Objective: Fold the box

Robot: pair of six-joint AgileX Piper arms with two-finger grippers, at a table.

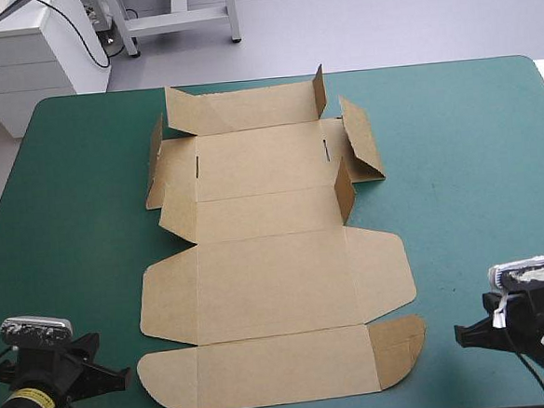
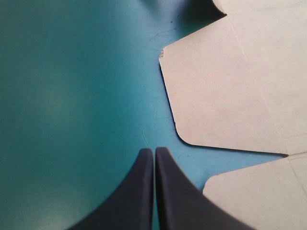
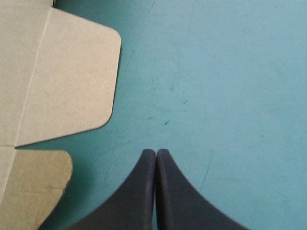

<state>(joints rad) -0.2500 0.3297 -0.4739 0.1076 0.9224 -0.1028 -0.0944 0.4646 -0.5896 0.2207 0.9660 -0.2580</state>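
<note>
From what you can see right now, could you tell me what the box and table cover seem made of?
The box: brown cardboard by the look, matte, with pressed fold lines and cut slots. The cover: teal-green, smooth, faintly scuffed; perhaps vinyl or rubber, but the look leaves it open.

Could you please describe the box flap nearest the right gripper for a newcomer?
The brown box lies spread on the teal-green cover. Its nearest strip ends on the right in a flap. Unlike the broad flap beyond, it is quarter-round and slightly lifted.
</note>
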